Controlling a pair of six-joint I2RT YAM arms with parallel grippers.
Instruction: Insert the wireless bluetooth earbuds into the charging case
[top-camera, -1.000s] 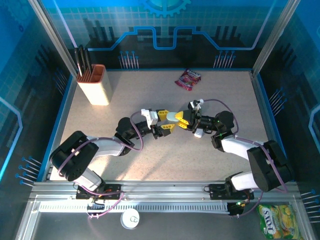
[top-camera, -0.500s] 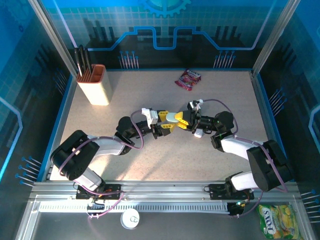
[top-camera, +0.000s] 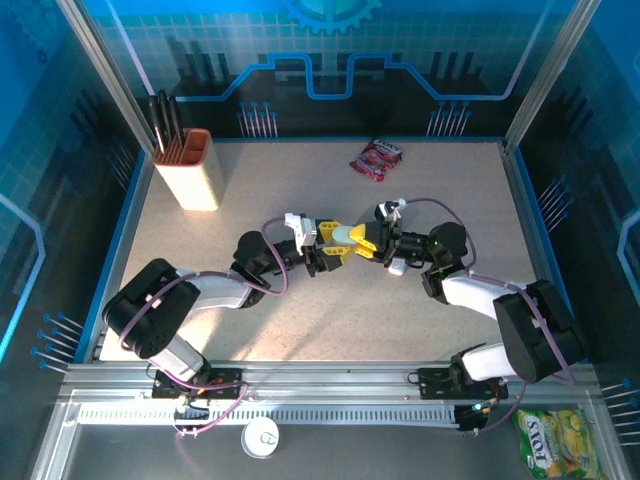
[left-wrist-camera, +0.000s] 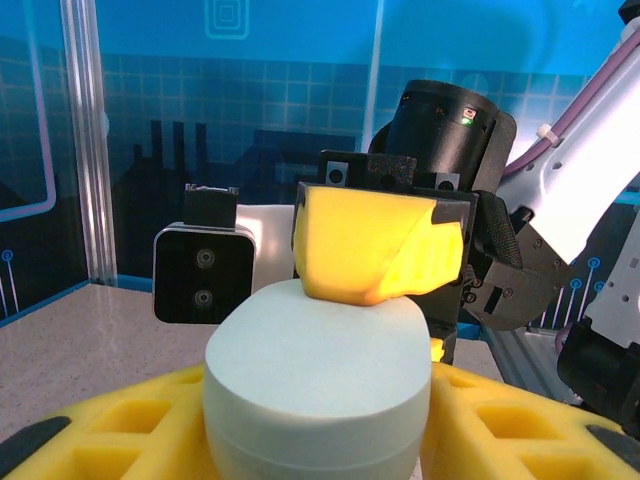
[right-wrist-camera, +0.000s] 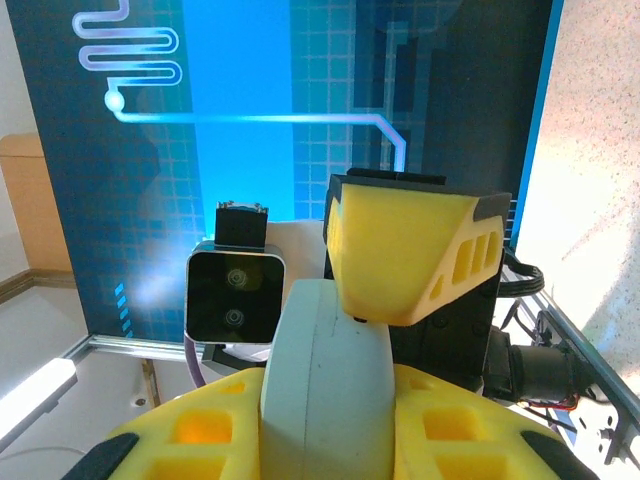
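Note:
A pale blue pebble-shaped charging case (top-camera: 343, 235) hangs above the middle of the table, its lid closed. My left gripper (top-camera: 333, 246) comes from the left and my right gripper (top-camera: 362, 243) from the right. In the left wrist view the case (left-wrist-camera: 318, 370) sits tight between my left gripper's (left-wrist-camera: 318, 425) yellow fingers (left-wrist-camera: 110, 430), with a right finger (left-wrist-camera: 375, 245) resting on top. In the right wrist view the case (right-wrist-camera: 325, 385) stands edge-on in my right gripper (right-wrist-camera: 325, 440), its seam vertical, and a left finger (right-wrist-camera: 405, 250) touches its top. The earbuds are out of view.
A tan knife block (top-camera: 190, 170) stands at the back left and a red snack packet (top-camera: 376, 158) lies at the back centre. Glass walls ring the table. Outside the near rail lie a white round object (top-camera: 261, 437) and a yellow-green packet (top-camera: 555, 445).
My left gripper has slid a little to the right and its fingers have narrowed onto the case. The right arm and the case have stayed in place.

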